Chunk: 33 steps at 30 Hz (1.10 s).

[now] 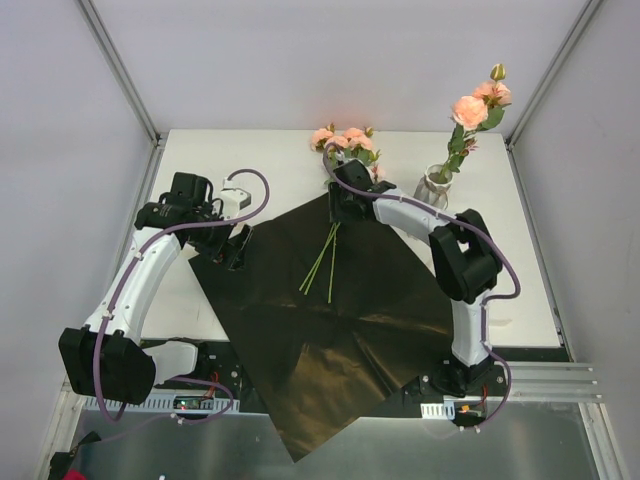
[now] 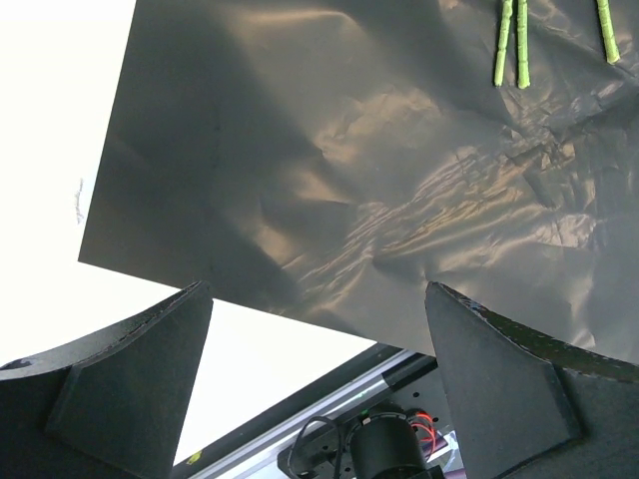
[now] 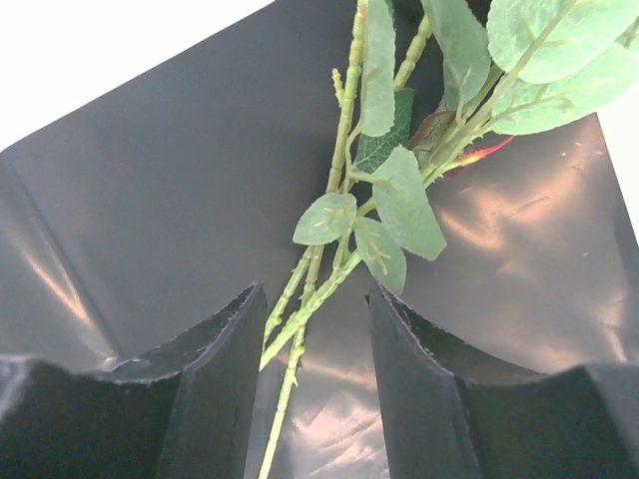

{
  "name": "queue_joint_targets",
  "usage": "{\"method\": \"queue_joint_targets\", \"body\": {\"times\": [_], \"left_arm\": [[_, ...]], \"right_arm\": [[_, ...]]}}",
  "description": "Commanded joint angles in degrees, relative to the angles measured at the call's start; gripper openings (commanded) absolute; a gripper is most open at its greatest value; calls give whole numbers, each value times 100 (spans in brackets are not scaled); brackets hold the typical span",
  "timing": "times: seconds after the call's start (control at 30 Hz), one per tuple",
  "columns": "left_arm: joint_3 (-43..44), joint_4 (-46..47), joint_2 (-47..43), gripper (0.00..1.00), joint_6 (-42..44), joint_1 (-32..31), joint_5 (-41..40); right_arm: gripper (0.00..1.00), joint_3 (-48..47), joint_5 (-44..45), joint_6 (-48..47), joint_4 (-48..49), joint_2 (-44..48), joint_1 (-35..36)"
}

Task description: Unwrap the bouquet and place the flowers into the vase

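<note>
We are looking into a robotics lab test cell. A flat white tabletop [image 1: 265,150] is sitting inside plain pale grey wall panels [image 1: 50,150] that are meeting at slim aluminium corner posts [image 1: 120,70]. A white-and-black left robot arm [image 1: 135,280] and a matching right robot arm [image 1: 465,330], both trailing purple cables, are standing by a silver extruded metal rail [image 1: 560,378] at the near edge.

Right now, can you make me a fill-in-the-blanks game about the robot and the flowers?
The flat paper is ____.
The ____ arm's gripper straddles the green stems.
Upright roses sit in a vase of clear ____.
The left gripper hangs ____, holding nothing.
Missing words: black, right, glass, open.
</note>
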State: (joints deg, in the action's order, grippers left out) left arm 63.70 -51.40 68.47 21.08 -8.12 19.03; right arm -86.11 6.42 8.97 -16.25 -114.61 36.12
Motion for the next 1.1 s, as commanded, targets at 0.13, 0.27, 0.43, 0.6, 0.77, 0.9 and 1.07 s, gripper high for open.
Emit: {"method": "queue_joint_targets", "body": {"times": [0.13,0.27,0.43,0.6,0.77,0.9,1.07], "left_arm": [[-86,60,-132,88,177,82,-22],[-95,95,-105,88,168,91,-22],[-104,86,-105,88,168,100,-39],[-112,103,-70,88,142,100,-22],[-121,112,-35,88,115,100,13],[-112,104,-18,87,115,100,-4],[-112,112,-26,87,89,91,13]], "right_arm": [[42,-231,79,377,8,-352,-70],[31,-214,114,403,43,-422,-79],[14,-56,79,483,201,-300,-79],[1,120,114,447,324,-54,-70],[1,436,44,377,596,394,0],[1,524,-44,316,676,851,79],[1,612,-70,325,693,1212,132]]}}
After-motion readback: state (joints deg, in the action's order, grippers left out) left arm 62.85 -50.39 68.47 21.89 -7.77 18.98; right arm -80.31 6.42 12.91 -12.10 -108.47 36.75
